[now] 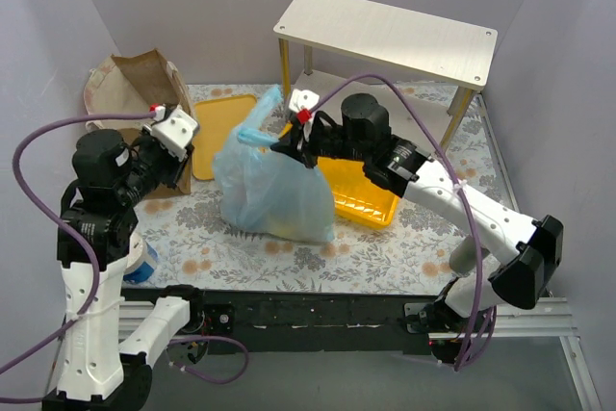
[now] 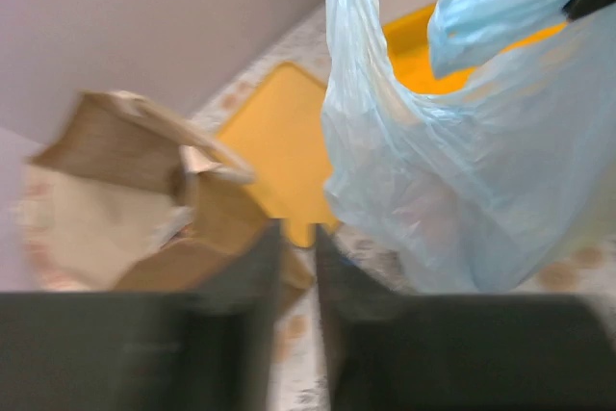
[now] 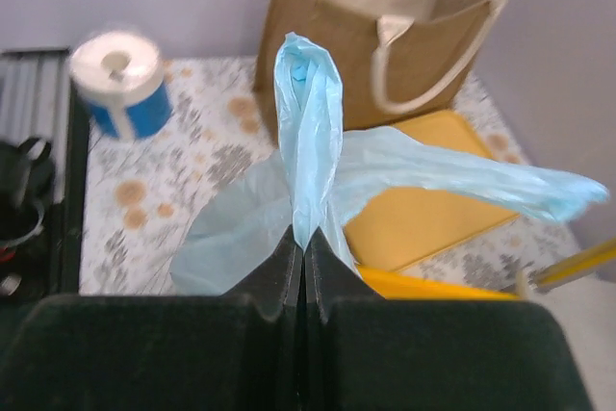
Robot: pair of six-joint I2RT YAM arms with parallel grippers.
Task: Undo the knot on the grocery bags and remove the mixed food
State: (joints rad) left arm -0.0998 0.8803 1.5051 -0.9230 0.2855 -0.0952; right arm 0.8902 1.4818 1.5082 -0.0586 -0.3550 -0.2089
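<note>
The light-blue plastic bag (image 1: 274, 185) stands in the middle of the table, full and bulging. One of its handle strips (image 3: 308, 122) is pulled up, and my right gripper (image 3: 305, 238) (image 1: 287, 148) is shut on it. A second strip (image 3: 462, 175) trails off to the right. The food is hidden inside the bag; only a yellowish shape (image 1: 285, 228) shows through near the bottom. The brown paper bag (image 1: 144, 84) with cream handles stands at the back left. Next to it, left of the blue bag, my left gripper (image 2: 296, 233) (image 1: 183, 132) holds nothing, its fingers a narrow gap apart.
A flat yellow tray (image 1: 221, 132) lies between the two bags. A deeper yellow tray (image 1: 364, 197) sits right of the blue bag. A small metal-topped shelf table (image 1: 385, 36) stands at the back right. A blue-and-white tape roll (image 3: 120, 79) rests near the left front edge.
</note>
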